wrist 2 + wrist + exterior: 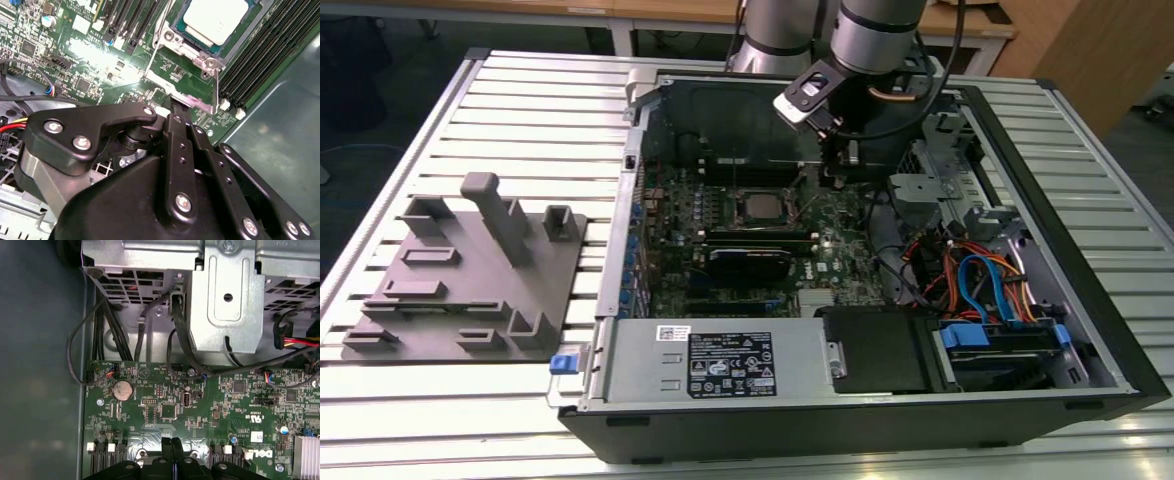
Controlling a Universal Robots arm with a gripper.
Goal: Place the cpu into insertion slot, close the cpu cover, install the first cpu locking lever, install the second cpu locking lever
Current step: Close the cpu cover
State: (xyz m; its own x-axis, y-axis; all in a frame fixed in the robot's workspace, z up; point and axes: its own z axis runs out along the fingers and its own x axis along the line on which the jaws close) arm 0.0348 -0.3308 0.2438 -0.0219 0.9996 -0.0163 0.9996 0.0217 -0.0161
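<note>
With its fingers pressed together on nothing, the pincer (176,107) sits just beside the cpu cover (192,50), which frames the cpu (216,20).

Cropped by the second wrist view's edge: silver-grey square cpu (216,20). Just beside the cpu, hidden under the pressed-together fingertips of the black gripper (176,106): a stretch of the thin silver metal cpu cover (161,46). Around the cpu in the exterior view, too small to tell apart: fine metalwork.
</note>
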